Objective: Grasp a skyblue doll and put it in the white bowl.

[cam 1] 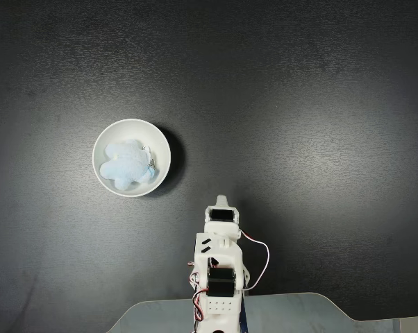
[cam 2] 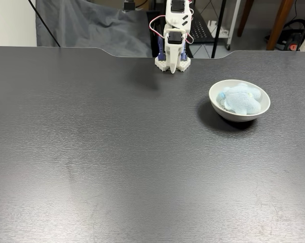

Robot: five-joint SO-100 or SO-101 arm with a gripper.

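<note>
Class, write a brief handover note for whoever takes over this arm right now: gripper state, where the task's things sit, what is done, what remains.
Gripper: folded back at the arm's base, pointing down, holding nothing; its jaws are shut.
Small pale sky-blue fuzzy plush doll: lying inside the round glossy white bowl, apart from the arm.
Dark table: bowl stands on it.
Done: doll placed in bowl.
Left: nothing apparent.

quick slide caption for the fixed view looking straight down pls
Pale sky-blue fuzzy plush doll lying inside the round glossy white bowl on a dark matte table, white robot arm folded back nearby.
</note>
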